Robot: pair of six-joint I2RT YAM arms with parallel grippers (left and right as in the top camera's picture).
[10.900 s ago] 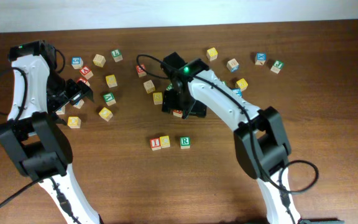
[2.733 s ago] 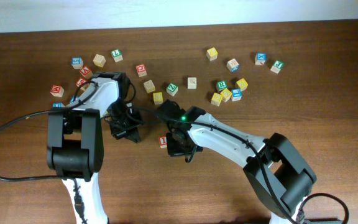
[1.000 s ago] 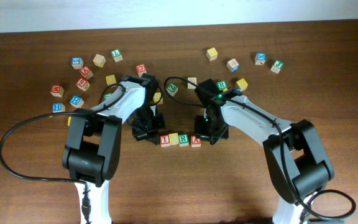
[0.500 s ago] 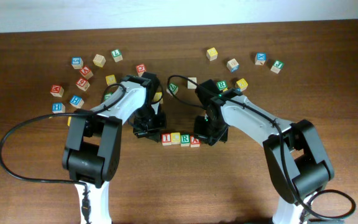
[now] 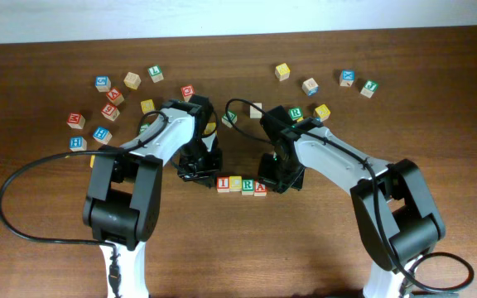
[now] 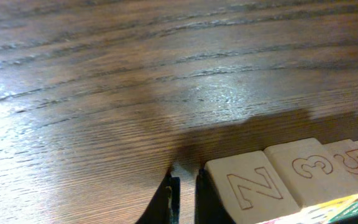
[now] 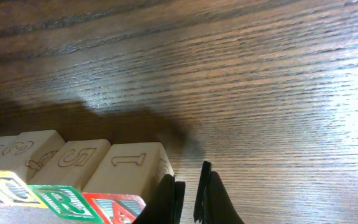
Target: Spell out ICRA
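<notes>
Four letter blocks lie in a tight row near the table's middle: I (image 5: 222,183), C (image 5: 234,183), R (image 5: 248,185) and A (image 5: 260,188). My left gripper (image 5: 205,176) is shut and empty, low at the row's left end. In the left wrist view its tips (image 6: 185,186) stand right beside the end block (image 6: 247,186), whose side face reads N. My right gripper (image 5: 273,180) is shut and empty at the right end. Its tips (image 7: 190,186) stand against the A block (image 7: 129,165), with the R block (image 7: 79,162) beyond it.
Loose letter blocks lie scattered behind the row: a cluster at the back left (image 5: 106,108), some near the middle (image 5: 256,109) and others at the back right (image 5: 309,85). The left arm's black cable (image 5: 23,178) loops over the table's left side.
Since the earliest frames the A block has joined I, C and R. Over the last second both shut grippers closed in on the row's ends, and the blocks now sit tighter together.
</notes>
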